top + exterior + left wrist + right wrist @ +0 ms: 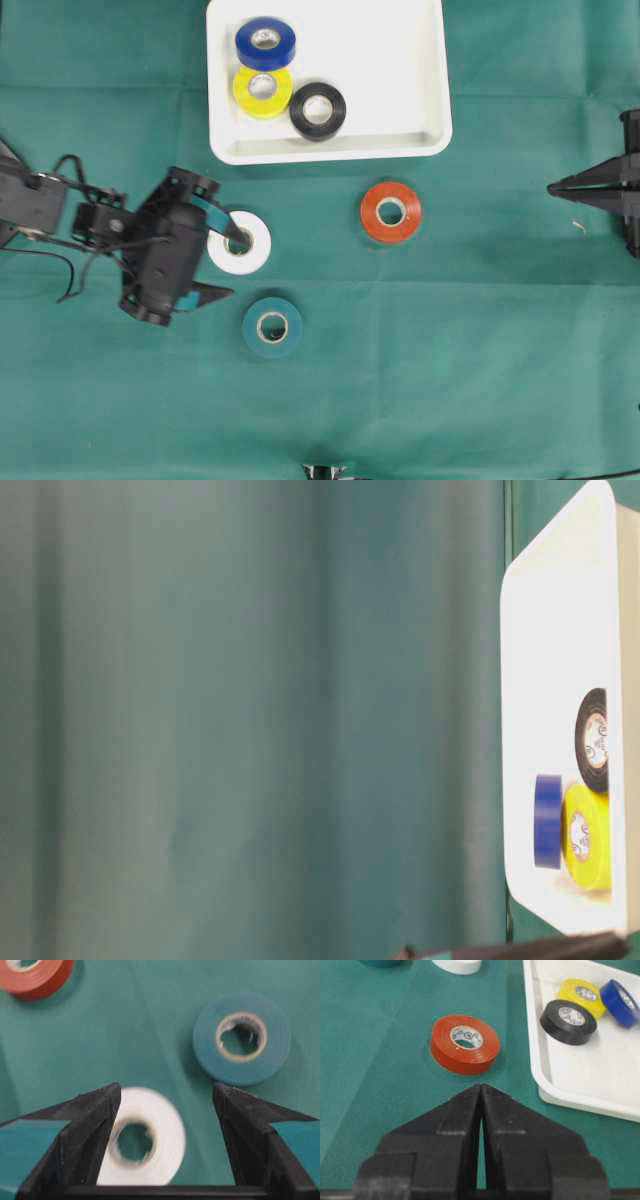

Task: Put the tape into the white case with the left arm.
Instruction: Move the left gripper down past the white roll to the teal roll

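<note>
The left gripper point(222, 262) hangs over a green cloth point(450, 350) with its teal-banded fingers spread wide and nothing between them. One finger point(216, 216) reaches over the hole of the white roll point(240, 243); whether it touches the roll cannot be told. The other finger point(208, 293) points past the roll's near side, toward the teal roll point(272, 327), which lies flat just beyond and to the side of that fingertip.

From the left wrist view, the white roll point(142, 1137) sits low between the fingers, nearer the left-hand one, and blurred; the teal roll point(242, 1038) lies farther out, ahead of the right-hand finger, and the red roll point(36, 977) farthest out, off past the left-hand finger.

The white case point(400, 80) lies well ahead of the open fingers and to one side, holding a blue roll point(265, 42) leaning on a yellow roll point(262, 92), with a black roll point(318, 110) beside them.

The right gripper point(481, 1095) is parked at the far edge of the cloth, its black fingers pressed together and empty, pointing at the red roll well ahead of its tip, the case off to its right.
</note>
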`<action>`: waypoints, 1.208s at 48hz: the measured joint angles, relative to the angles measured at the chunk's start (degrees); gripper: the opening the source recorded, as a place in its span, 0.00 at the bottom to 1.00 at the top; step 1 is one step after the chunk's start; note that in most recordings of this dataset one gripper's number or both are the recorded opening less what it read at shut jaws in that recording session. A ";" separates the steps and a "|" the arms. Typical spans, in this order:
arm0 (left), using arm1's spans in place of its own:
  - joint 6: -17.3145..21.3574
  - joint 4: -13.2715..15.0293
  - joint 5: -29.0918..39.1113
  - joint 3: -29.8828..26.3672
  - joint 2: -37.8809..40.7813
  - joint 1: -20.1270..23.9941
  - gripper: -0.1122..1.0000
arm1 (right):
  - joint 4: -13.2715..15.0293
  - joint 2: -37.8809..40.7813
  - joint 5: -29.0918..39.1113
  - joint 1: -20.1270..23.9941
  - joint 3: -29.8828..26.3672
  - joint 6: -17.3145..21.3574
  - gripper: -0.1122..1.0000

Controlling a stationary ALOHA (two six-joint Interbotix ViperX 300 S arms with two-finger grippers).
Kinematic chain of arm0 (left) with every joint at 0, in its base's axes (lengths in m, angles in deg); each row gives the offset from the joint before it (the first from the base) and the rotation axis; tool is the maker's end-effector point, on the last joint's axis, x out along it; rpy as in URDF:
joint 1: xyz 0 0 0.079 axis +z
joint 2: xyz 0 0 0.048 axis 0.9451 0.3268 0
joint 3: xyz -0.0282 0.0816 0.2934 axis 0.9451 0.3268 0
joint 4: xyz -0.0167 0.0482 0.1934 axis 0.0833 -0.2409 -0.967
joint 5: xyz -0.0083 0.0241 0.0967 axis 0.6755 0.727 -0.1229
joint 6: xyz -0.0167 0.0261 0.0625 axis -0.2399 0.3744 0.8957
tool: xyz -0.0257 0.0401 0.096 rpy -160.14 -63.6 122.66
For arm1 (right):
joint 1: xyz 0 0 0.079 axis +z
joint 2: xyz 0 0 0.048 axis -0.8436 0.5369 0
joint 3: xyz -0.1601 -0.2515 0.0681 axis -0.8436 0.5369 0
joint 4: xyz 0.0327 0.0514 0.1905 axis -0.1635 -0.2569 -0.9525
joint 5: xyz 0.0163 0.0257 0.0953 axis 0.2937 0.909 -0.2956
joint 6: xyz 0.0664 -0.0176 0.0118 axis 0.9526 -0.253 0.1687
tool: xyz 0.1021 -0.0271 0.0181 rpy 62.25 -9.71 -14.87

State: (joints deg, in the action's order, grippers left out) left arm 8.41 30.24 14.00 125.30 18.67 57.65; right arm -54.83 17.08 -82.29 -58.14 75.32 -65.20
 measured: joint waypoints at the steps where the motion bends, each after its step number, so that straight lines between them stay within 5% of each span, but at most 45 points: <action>1: -0.18 0.00 0.00 -0.53 0.53 -0.18 0.77 | 0.00 0.00 0.00 0.00 0.00 0.00 0.02; 31: 0.09 -0.09 5.98 -11.60 12.74 -2.11 0.77 | 0.00 0.00 0.09 0.00 0.00 0.00 0.02; 58: 0.35 -0.09 9.67 -15.47 19.86 -2.11 0.77 | 0.00 0.00 0.00 0.00 0.00 0.00 0.02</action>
State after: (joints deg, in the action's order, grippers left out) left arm 8.76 30.15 23.67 109.83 38.53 55.55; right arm -54.83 17.08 -82.29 -58.14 75.32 -65.20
